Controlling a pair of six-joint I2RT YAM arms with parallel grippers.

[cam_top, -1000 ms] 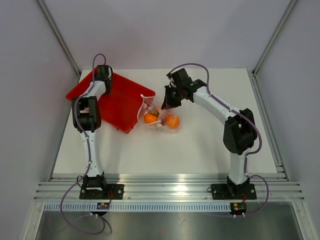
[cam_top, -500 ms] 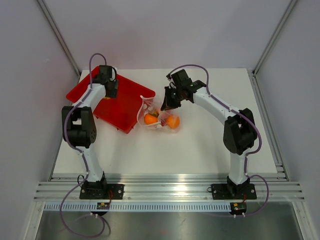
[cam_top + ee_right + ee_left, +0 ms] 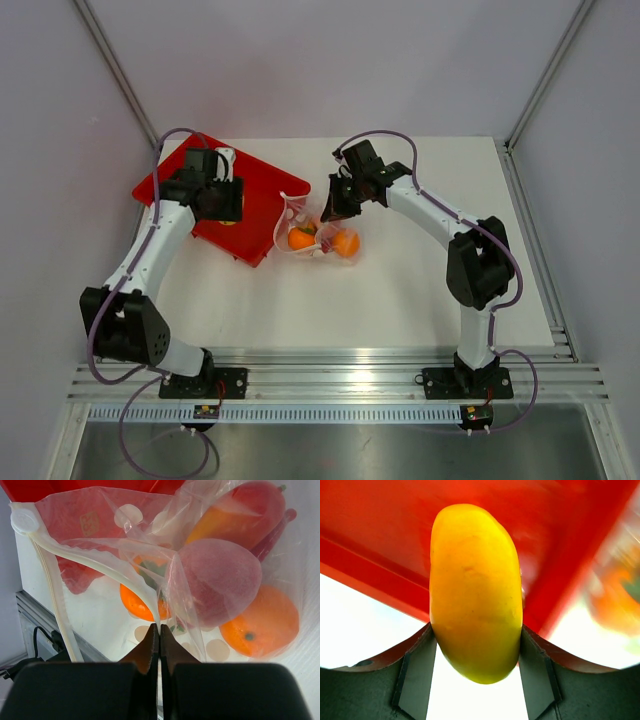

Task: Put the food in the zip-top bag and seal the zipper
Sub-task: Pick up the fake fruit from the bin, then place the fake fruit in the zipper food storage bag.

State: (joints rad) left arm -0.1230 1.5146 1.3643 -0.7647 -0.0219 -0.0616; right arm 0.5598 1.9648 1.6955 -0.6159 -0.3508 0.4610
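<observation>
The top external view looks steeply down from above and behind the arms' black bases (image 3: pixel 205 382), which sit at six o'clock. It is far enough off to show the whole white table (image 3: pixel 400 290).

The left wrist view rides on the left gripper (image 3: pixel 476 640), very near a yellow oval toy fruit (image 3: pixel 475 590). It faces the red rectangular plastic tray (image 3: pixel 380 525).

The right wrist view, on the right gripper (image 3: pixel 160 630), peers closely into the crinkly transparent plastic bag (image 3: pixel 100 555).

Overhead, the tray lies at ten o'clock and the bag near centre. The tray's red also edges the right wrist view at twelve o'clock.
</observation>
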